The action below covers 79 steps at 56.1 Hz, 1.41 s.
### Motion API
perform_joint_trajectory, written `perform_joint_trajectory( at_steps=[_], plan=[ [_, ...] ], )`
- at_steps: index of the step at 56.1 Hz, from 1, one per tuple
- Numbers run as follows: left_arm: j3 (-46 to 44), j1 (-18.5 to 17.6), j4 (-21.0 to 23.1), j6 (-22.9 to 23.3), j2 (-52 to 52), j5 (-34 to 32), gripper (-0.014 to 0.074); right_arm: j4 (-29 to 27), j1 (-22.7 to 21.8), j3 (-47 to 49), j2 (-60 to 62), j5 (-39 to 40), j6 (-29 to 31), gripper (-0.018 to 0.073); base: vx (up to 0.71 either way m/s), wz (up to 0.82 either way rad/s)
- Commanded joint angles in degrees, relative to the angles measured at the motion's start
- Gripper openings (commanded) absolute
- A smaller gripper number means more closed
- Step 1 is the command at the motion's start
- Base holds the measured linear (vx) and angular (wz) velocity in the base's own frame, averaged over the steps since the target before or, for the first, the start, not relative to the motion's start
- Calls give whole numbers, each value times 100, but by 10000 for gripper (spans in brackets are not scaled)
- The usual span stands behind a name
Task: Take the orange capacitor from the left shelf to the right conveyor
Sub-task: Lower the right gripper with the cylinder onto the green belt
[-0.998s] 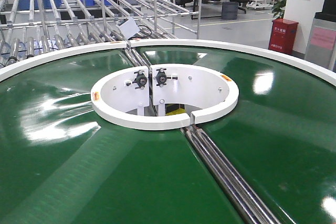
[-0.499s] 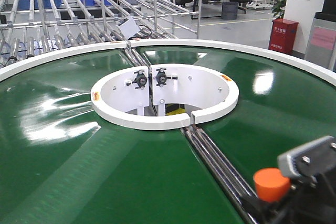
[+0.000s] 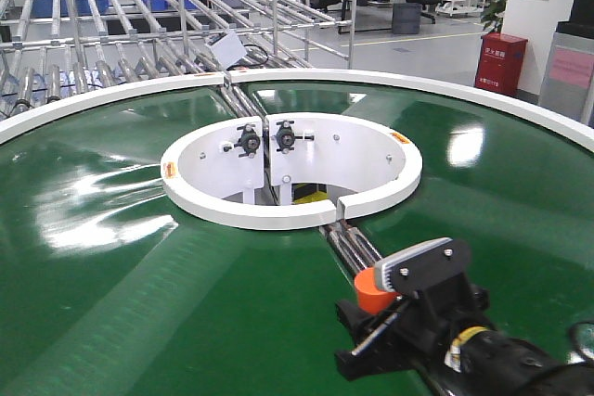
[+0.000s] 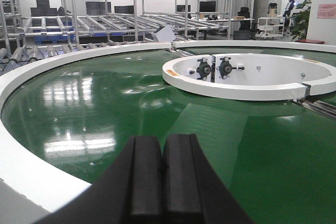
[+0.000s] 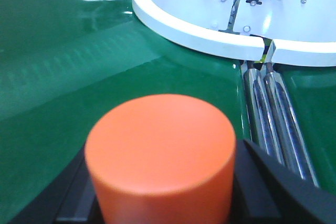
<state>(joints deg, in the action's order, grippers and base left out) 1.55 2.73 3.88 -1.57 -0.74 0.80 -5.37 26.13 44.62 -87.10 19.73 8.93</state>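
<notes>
Holding entry: orange capacitor [image 5: 160, 156], upright, likely for a base-down release, clamped in your right gripper [image 3: 388, 301] over the right conveyor [image 3: 139, 303], near the steel seam rollers [image 3: 348, 238]. Left gripper [image 4: 163, 174]: fingers [image 4: 144, 177] pressed together, empty. Open belt lies to your left; avoid rollers and central ring [image 3: 278, 215].

Round conveyor [image 3: 139, 303]: a glossy dark green belt was bounded by a white outer rim [image 3: 520, 104] and a white central ring [image 3: 278, 212]. Paired steel rollers [image 3: 351, 236] ran in the belt's seam from the ring toward the near edge. Roller racks [image 3: 111, 53] stood behind the rim.
</notes>
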Motion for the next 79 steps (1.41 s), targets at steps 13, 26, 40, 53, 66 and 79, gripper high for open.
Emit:
perform_joint_trajectory(
  at_steps=[13, 26, 40, 53, 66, 79],
  plan=[
    [186, -32, 30, 6, -66, -468, -6, 1100, 0, 1030, -2020, 2778, -1257, 370, 0, 0],
    [186, -32, 30, 6, -66, -468, -6, 1148, 0, 1815, -2877, 2784, -1235, 370, 0, 0],
    [186, -32, 30, 6, -66, -468, -6, 1148, 0, 2379, -3475, 2804, -1018, 370, 0, 0],
    [186, -32, 30, 6, -66, -468, -6, 1134, 0, 2457, -3672, 2592, -1061, 397, 0, 0],
    [186, -32, 30, 6, -66, -468, -6, 1146, 0, 2457, -3666, 2197, -1025, 576, 0, 0],
    [186, -32, 30, 6, -66, -468, -6, 1146, 0, 2457, -3401, 1570, -795, 722, 0, 0]
  ],
)
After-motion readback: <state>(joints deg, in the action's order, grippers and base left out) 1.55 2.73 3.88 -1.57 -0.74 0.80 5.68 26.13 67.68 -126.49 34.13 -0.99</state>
